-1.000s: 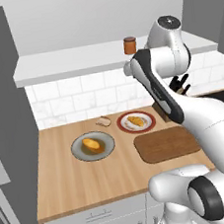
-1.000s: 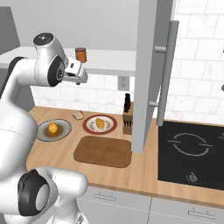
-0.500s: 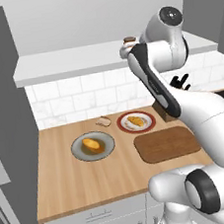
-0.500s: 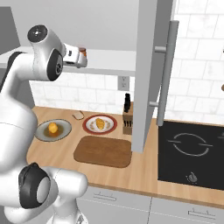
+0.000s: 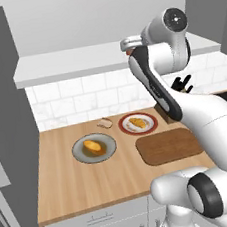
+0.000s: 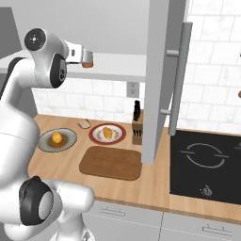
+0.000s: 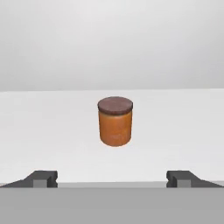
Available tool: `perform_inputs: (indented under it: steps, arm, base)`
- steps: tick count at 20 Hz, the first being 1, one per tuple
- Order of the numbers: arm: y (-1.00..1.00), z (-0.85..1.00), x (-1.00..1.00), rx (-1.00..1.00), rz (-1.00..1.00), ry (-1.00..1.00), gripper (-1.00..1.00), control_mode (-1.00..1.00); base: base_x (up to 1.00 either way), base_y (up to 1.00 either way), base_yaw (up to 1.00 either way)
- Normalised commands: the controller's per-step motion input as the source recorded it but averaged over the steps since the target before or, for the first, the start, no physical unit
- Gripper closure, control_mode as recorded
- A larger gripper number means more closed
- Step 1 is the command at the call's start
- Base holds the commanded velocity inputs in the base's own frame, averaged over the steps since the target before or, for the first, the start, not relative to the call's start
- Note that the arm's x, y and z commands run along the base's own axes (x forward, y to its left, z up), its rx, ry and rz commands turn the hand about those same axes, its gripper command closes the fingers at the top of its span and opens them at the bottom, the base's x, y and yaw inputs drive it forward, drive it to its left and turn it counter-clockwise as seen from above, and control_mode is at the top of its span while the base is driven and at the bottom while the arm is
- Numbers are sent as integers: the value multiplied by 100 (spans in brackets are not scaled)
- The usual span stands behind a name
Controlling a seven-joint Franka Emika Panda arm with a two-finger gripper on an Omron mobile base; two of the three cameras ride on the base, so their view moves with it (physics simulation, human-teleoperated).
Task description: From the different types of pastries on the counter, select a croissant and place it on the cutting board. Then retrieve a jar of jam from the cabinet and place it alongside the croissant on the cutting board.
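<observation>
Orange-brown and glossy, the jar of jam (image 7: 115, 121) is a short cylinder with a flat, darker brown lid, standing upright on the smooth, matte grey-white shelf slab of the cabinet (image 5: 69, 63). Seen from the hand camera, the jar sits straight ahead of the pincer (image 7: 112, 178), centred between its two dark fingertips (image 7: 43, 178) but further back on the shelf, apart from them and untouched. The pincer is spread wide and grips nothing. From the right base camera the white arm reaches up to shelf height, with the jar (image 6: 87, 59) showing just past the hand. Below, the light tan wood-grain worktop (image 5: 69, 184) carries the rest. A dark reddish-brown cutting board (image 5: 169, 146) with rounded corners lies flat and bare at the right. Just behind its left end is a round white plate with a red rim (image 5: 138, 123), holding the elongated golden-yellow croissant (image 5: 137, 122). To the left a round grey plate (image 5: 94, 148) holds a rounder orange bun (image 5: 93, 146). A small pale tan pastry (image 5: 105, 122) rests on the bare wood between the two plates, nearer the white tiled wall. A wooden knife block with dark handles (image 6: 137, 125) stands to the right of the red-rimmed plate.
</observation>
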Motion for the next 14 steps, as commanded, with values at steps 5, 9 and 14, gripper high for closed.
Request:
perform_inputs:
  steps: [5,9,14]
  arm:
    - [0,0,14,0,0,0,-100,-100]
    - [0,4,18,1,0,0,-100,-100]
    - [0,5,5,1,0,0,-100,-100]
  base:
    - [0,0,0]
    - [0,0,0]
    - [0,0,0]
